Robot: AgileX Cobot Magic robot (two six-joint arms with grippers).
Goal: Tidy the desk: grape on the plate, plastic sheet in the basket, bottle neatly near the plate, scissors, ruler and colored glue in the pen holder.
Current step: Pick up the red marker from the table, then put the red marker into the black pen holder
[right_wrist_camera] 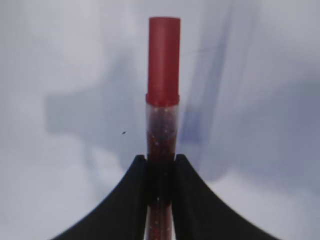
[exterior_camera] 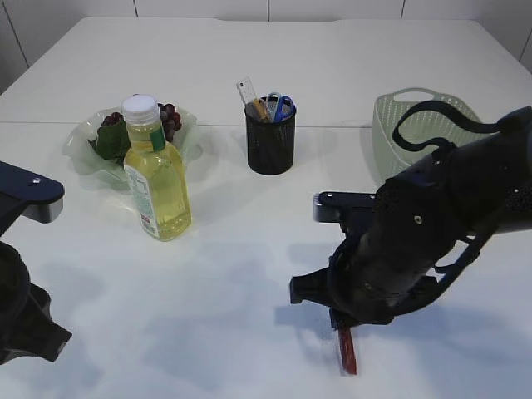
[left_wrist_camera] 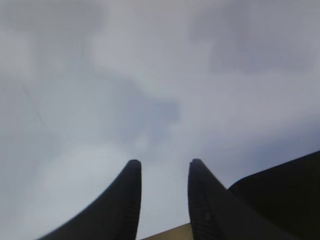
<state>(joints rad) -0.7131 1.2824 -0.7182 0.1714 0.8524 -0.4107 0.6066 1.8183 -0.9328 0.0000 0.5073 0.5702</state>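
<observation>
Right wrist view: glue [right_wrist_camera: 163,100] clamped in hand [right_wrist_camera: 160,165].

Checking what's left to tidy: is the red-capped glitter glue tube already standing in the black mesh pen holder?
No, the red-capped glitter glue tube is clamped between the right gripper's fingers, above the white table.

Right gripper [exterior_camera: 342,326] fingertips hidden behind own wrist housing in exterior view, lower right. Colored glue [exterior_camera: 347,350] only partly visible there, blurred; lower end cut by bottom edge in right wrist view. Grape [exterior_camera: 169,118] partly hidden behind bottle [exterior_camera: 157,170], upper left. Pen holder [exterior_camera: 270,139] contents too small to separate with certainty. Left arm [exterior_camera: 23,266] cropped at left edge.
</observation>
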